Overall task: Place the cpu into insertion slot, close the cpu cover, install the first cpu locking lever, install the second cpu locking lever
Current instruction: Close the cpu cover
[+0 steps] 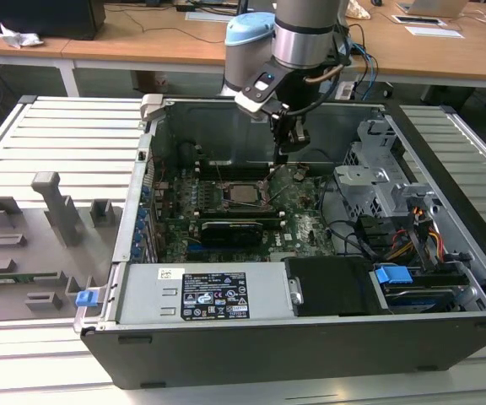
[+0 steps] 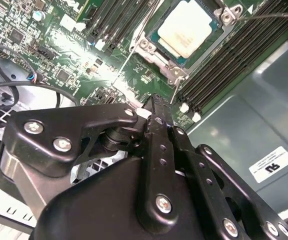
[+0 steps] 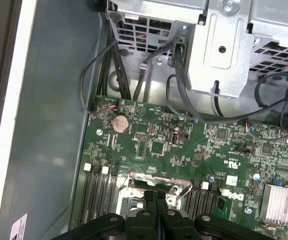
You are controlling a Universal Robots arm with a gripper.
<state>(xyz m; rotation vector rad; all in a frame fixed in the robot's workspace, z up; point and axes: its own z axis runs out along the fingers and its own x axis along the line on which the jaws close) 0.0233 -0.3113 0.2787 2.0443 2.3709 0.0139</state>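
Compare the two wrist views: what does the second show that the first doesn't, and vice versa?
Second wrist view: the cpu, pale top up, lying flat in its socket just past the gripper.
First wrist view: a coin cell and a finned heatsink on the board.
Both wrist views: the shut gripper low over the green board, black memory slots flanking the socket, and the grey case wall with a white label.

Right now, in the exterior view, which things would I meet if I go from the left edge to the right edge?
Grey holders → blue clip → cpu → gripper → metal drive cage → yellow cables.
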